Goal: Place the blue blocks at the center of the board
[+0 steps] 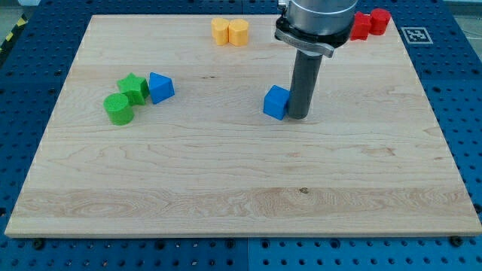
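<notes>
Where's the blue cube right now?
The blue cube sits just right of the board's center in the view, slightly toward the top, with my tip against its right side.

Wooden board on a blue perforated bench

A pale wooden board (226, 196) with visible grain fills most of the frame, lit evenly with soft shadows. Around it runs a blue surface (467, 113) dotted with regular holes, seen along the left, right and bottom edges. A black-and-white square marker (416, 35) sits at the upper right, and yellow-black striped tape (10, 34) crosses the upper left corner.
</notes>
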You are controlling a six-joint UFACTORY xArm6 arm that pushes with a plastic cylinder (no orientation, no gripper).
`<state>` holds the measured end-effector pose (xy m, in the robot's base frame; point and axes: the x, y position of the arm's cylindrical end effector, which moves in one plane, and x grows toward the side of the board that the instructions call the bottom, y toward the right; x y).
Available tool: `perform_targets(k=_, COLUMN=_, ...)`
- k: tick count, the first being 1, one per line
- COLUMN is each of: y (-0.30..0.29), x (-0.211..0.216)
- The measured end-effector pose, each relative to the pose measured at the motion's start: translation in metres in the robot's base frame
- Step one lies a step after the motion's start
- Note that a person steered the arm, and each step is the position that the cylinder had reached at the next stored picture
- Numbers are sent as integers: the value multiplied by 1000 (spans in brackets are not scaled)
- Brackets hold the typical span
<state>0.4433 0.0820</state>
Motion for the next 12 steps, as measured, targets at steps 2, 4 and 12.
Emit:
perform_targets(k=2, y=-52, x=48)
perform_targets(k=4, y=-99, x=-33)
perform_targets(k=12, y=-180, x=-14)
